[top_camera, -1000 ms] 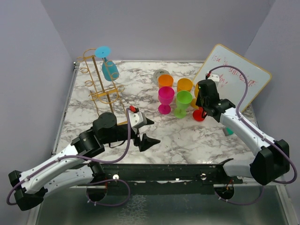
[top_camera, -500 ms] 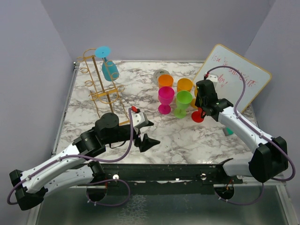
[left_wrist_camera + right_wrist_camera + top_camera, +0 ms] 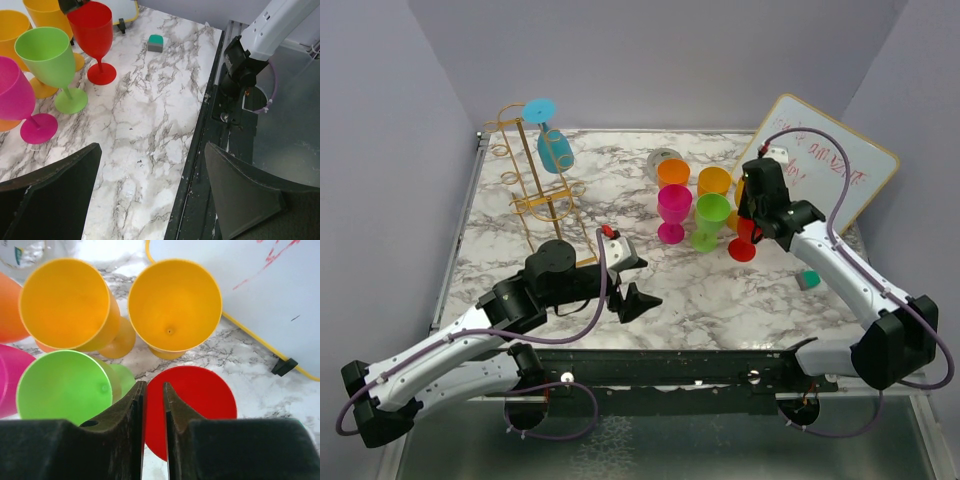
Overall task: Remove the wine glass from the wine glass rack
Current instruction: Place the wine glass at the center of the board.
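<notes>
The gold wire wine glass rack (image 3: 525, 172) stands at the back left. A blue wine glass (image 3: 556, 150) hangs upside down from one of its upper arms. My right gripper (image 3: 752, 222) (image 3: 154, 385) is down on a red wine glass (image 3: 744, 238) (image 3: 200, 400) (image 3: 92, 25) that stands upright on the table. Its jaws straddle the rim with a narrow gap. My left gripper (image 3: 645, 282) (image 3: 152, 146) is wide open and empty over the table's front edge, far from the rack.
Orange (image 3: 673, 172), yellow (image 3: 714, 181), magenta (image 3: 673, 205) and green (image 3: 711, 212) glasses stand close to the left of the red one. A whiteboard (image 3: 830, 165) leans at the back right. A small green block (image 3: 807, 280) (image 3: 155, 42) lies near the right arm.
My right wrist has risen slightly, so more of the red glass's bowl shows. The red glass stays in place. The left arm has barely moved.
</notes>
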`<action>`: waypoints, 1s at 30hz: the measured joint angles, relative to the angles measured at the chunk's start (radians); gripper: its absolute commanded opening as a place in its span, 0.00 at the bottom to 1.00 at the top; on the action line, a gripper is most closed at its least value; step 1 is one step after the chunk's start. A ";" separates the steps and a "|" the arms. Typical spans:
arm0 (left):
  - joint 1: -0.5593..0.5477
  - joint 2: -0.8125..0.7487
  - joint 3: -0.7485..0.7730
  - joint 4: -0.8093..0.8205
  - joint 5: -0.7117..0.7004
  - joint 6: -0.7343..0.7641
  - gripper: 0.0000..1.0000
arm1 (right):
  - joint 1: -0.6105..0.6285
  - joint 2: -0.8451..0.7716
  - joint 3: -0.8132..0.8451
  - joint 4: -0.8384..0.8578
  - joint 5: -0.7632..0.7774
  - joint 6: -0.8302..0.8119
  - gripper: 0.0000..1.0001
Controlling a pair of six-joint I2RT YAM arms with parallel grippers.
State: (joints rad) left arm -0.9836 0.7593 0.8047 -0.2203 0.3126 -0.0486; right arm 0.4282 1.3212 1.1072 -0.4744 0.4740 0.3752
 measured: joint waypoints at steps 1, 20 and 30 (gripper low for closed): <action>0.000 0.005 0.002 -0.002 0.000 -0.002 0.86 | 0.000 -0.001 0.014 -0.008 0.000 -0.003 0.26; 0.000 0.018 0.051 -0.015 -0.017 -0.033 0.87 | 0.000 -0.194 0.115 0.029 -0.546 -0.023 0.46; 0.000 -0.079 0.051 -0.034 0.000 -0.015 0.87 | 0.178 -0.100 0.035 0.164 -0.775 0.031 0.46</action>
State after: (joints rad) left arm -0.9836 0.6804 0.8555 -0.2539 0.3130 -0.0639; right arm 0.6064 1.2217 1.1423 -0.3103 -0.3008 0.4065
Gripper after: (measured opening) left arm 0.867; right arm 0.457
